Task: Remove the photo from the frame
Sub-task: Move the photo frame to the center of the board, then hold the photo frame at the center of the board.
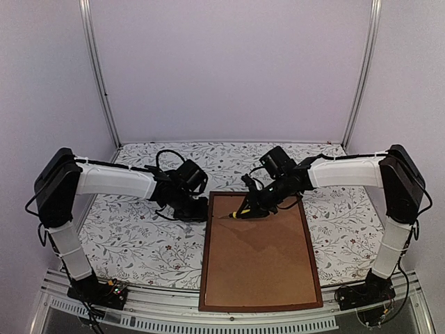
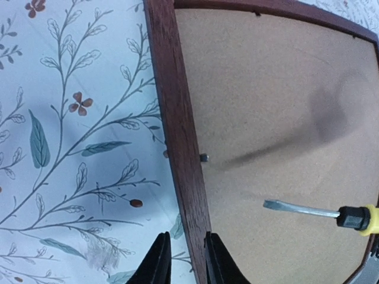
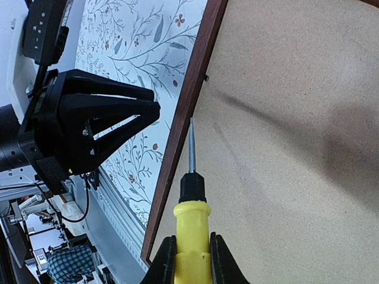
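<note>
The dark reddish-brown frame (image 1: 206,257) lies face down on the table, and a plain brown backing board (image 1: 261,257) fills it. The photo is hidden under the board. My left gripper (image 1: 201,209) is at the frame's far left corner. In the left wrist view its gripper (image 2: 188,260) is narrowly open, with its jaws astride the left rail (image 2: 177,118). My right gripper (image 3: 190,260) is shut on a yellow-handled screwdriver (image 3: 192,231). The screwdriver's blade (image 2: 296,208) hovers over the board (image 2: 278,89), pointing at the left rail (image 3: 195,71) near a small metal tab (image 2: 204,157).
A floral tablecloth (image 1: 139,236) covers the table around the frame. White walls and metal posts (image 1: 97,76) enclose the back and sides. The frame's near edge reaches the table's front rail (image 1: 208,321). The left gripper's black body (image 3: 100,127) sits close beside the screwdriver tip.
</note>
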`<act>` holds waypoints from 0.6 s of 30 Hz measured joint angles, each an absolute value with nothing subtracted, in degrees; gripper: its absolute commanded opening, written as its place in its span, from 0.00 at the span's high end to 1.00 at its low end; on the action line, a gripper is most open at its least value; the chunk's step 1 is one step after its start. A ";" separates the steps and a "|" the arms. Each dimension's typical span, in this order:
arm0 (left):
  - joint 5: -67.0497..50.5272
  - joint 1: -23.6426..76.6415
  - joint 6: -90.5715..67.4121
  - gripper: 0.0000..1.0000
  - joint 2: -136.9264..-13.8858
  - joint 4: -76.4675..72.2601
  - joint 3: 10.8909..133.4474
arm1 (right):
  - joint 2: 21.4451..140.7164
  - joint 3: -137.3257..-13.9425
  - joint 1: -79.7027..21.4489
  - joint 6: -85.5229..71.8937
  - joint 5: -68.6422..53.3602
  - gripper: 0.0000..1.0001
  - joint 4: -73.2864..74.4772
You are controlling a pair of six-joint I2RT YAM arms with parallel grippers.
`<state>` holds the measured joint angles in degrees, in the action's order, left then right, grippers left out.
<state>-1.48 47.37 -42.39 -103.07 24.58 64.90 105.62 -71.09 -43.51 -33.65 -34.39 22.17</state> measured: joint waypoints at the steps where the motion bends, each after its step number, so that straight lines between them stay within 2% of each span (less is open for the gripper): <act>1: -1.61 47.03 -42.04 0.77 -103.83 24.45 65.28 | 106.32 -71.11 -43.48 -33.67 -34.74 1.00 21.71; 18: -2.63 44.40 -40.07 0.84 -111.07 23.22 70.41 | 113.60 -71.07 -39.51 -33.54 -41.82 1.00 15.66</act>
<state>-2.63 44.40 -40.07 -111.07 23.22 70.41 113.60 -71.07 -39.51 -33.54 -41.82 15.66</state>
